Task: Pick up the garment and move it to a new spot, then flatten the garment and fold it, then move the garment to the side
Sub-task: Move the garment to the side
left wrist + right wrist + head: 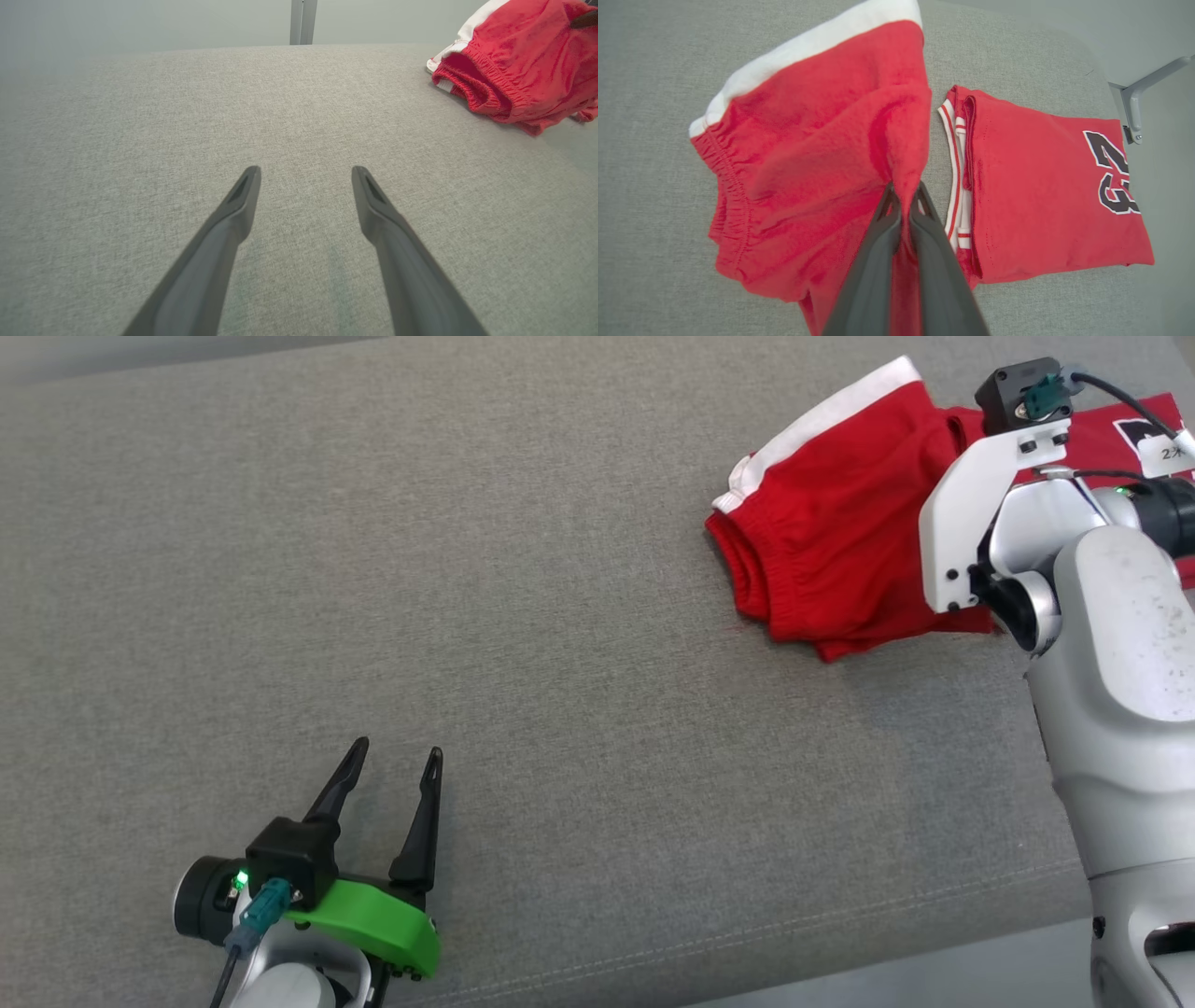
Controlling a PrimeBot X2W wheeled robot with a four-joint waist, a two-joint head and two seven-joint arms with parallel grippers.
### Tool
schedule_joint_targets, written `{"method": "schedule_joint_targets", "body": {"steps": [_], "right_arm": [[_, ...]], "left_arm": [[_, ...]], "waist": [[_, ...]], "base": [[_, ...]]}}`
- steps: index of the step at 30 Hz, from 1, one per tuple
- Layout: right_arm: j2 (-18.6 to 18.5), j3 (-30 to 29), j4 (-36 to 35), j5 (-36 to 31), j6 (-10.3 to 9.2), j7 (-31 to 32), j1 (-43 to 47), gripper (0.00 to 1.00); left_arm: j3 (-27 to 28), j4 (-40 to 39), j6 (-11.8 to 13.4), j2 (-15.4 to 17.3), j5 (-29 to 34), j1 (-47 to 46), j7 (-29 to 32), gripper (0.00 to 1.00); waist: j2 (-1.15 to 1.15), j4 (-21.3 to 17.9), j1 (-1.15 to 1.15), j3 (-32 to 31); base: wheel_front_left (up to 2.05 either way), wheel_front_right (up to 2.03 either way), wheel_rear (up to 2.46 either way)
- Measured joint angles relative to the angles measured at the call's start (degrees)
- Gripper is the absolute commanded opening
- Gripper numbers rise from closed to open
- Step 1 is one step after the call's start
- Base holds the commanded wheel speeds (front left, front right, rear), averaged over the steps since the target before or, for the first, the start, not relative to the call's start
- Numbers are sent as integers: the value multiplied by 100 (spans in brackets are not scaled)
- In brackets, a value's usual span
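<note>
Lying bunched, the red shorts with elastic waistband and white side stripe [831,551] are located at the far right of the grey woven fabric surface [467,569]. A ridge of the cloth is drawn up and pinched by the right gripper [903,192], fingers closed together on it. A folded red jersey with dark numerals [1041,196] is laid just beside the shorts, to their right in the right wrist view. The left gripper [397,749] is held over bare fabric near the front edge, fingers spread apart, well apart from the shorts.
</note>
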Motion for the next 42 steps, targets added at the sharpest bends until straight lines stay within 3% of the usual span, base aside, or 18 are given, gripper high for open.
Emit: {"method": "schedule_joint_targets", "body": {"steps": [17, 26, 36, 37, 38, 39, 42], "right_arm": [[-862, 179, -151, 62, 0, 154, -734, 0], [-1262, -242, -278, -180, 0, 121, -682, 0], [-1419, -1109, 442, -1140, 1, -522, -670, 0], [-1452, -1202, 535, -1257, 0, -613, -670, 23], [-1480, -1301, 630, -1371, 0, -702, -670, 80], [-1503, -1408, 721, -1477, 0, -747, -670, 100], [-1459, -1750, 895, -1767, 0, -984, -674, 100]], "left_arm": [[-22, -403, 69, 325, 90, -87, 256, 100], [-66, -508, 68, 401, 91, -118, 335, 100], [-155, -639, 78, 431, 148, -299, 448, 100], [-165, -643, 77, 432, 162, -321, 448, 100], [-176, -646, 77, 428, 175, -337, 448, 100], [-186, -654, 79, 423, 183, -348, 449, 100], [-197, -658, 90, 417, 185, -368, 447, 100]], "waist": [[0, -497, 0, 658], [0, -453, 0, 859], [0, -139, 0, 1139], [0, -95, 0, 1167], [0, -51, 0, 1190], [0, -5, 0, 1212], [0, 118, 0, 1265]], "base": [[0, 0, 0], [0, 0, 0], [0, 0, 0], [0, 0, 0], [0, 0, 0], [0, 0, 0], [0, 0, 0]]}}
